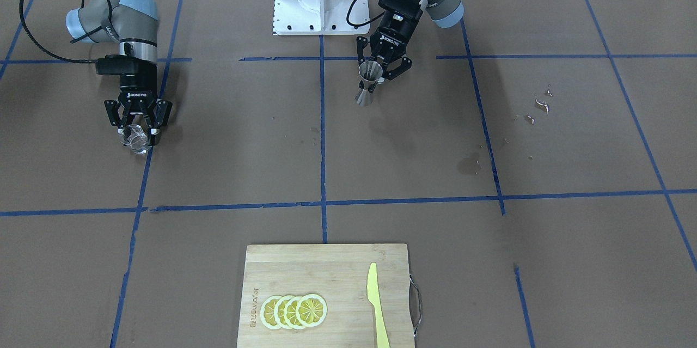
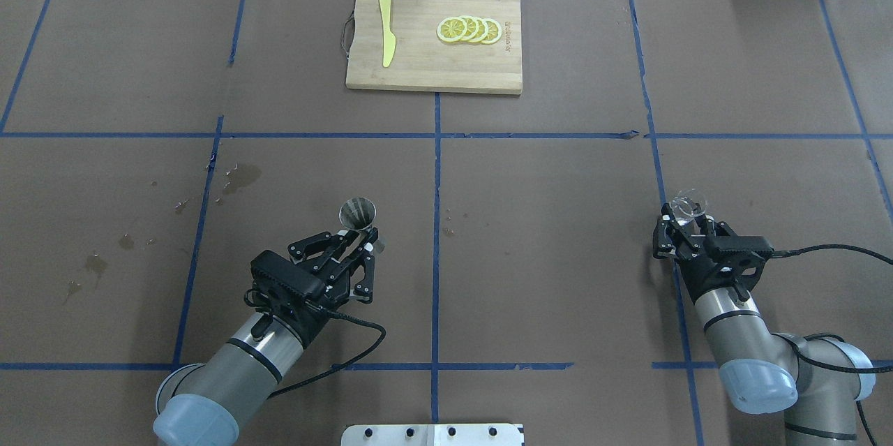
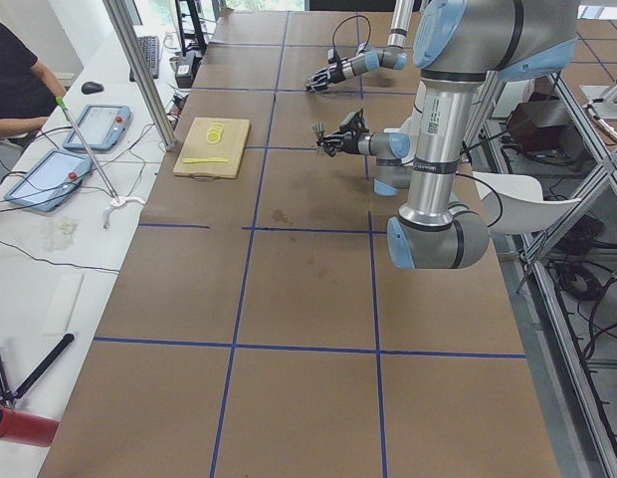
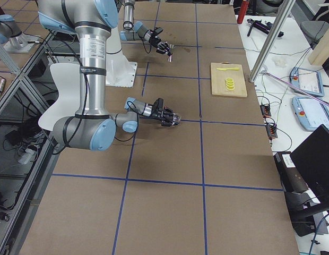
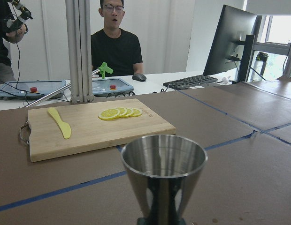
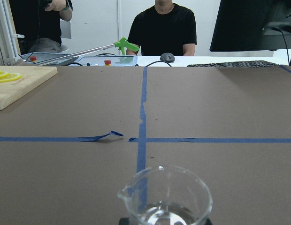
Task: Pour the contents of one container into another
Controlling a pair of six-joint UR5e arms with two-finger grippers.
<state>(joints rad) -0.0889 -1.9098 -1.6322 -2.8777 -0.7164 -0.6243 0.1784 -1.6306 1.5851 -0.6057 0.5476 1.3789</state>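
Nearest the robot, on the left, the left gripper (image 2: 363, 240) has its fingers closed partway around the narrow waist of the steel jigger (image 2: 358, 212). It holds the jigger upright with the open cone facing up, just left of the centre line of blue tape (image 2: 436, 174).

Well apart from it, on the right, the right gripper (image 2: 687, 219) clasps the glass measuring cup (image 2: 689, 205) between its fingers. The cup is upright too, with its spout to the left in the wrist view and a little clear liquid pooled in the bottom (image 6: 166, 197). The jigger is held clear of the table (image 2: 558, 257); whether the cup touches it cannot be told.

A little farther out on the left, dark wet stains (image 2: 241, 177) speckle the brown surface.

Towards the far edge, near the middle, lies a wooden cutting board (image 2: 432, 62). It carries a row of overlapping lemon slices (image 2: 469, 29) on its right part and a yellow knife (image 2: 386, 38) on its left (blade end nearer the robot).

Beyond the table a person (image 5: 115, 47) in a black shirt sits at a white desk.
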